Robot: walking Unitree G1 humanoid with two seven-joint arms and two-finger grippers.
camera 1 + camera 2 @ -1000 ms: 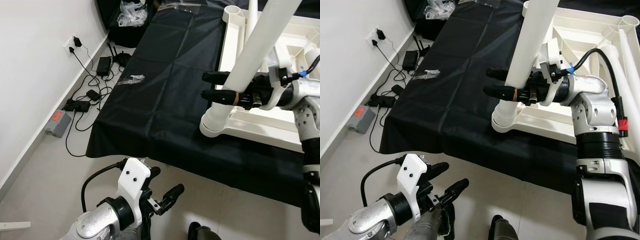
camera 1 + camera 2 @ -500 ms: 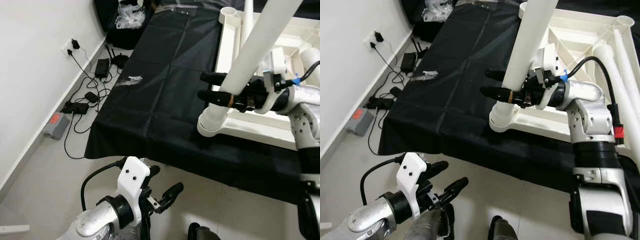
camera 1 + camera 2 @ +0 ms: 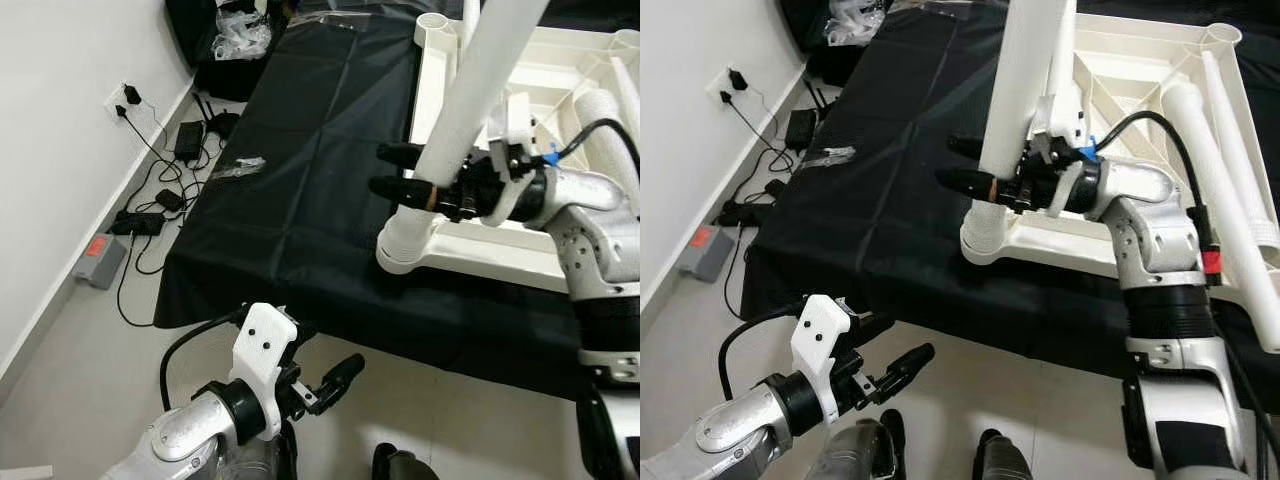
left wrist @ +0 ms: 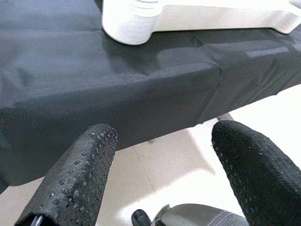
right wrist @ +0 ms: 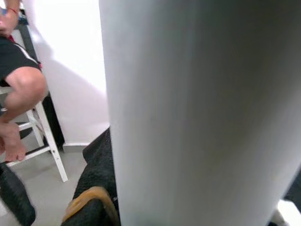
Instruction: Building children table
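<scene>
White table leg (image 3: pixel 470 95) stands tilted in the round corner socket (image 3: pixel 408 243) of the upturned white tabletop (image 3: pixel 500 250), which lies on a black cloth (image 3: pixel 300 170).

Right gripper (image 3: pixel 400 172) is clamped on the table leg just above the corner socket, one black finger on each side of the tube, tips sticking out past it toward the robot's left. In the right wrist view the table leg (image 5: pixel 197 113) sits right against the camera, with a finger (image 5: pixel 89 209) beside it.

Two more loose legs (image 3: pixel 1225 140) lie inside the upturned tabletop, off to the right of the right gripper's arm.

Left gripper (image 3: pixel 325 375) hangs low over the floor (image 3: pixel 80 380), short of the black cloth's near edge and well apart from the right gripper; fingers (image 4: pixel 75 183) spread wide, holding nothing.

Far left of both: wall (image 3: pixel 50 150) with socket, cables (image 3: pixel 160 190) and power bricks on the floor. A plastic bag (image 3: pixel 238 165) lies on the black cloth's left edge. A person's bare leg (image 5: pixel 21 94) on a white stool (image 5: pixel 44 141) shows in the right wrist view.
</scene>
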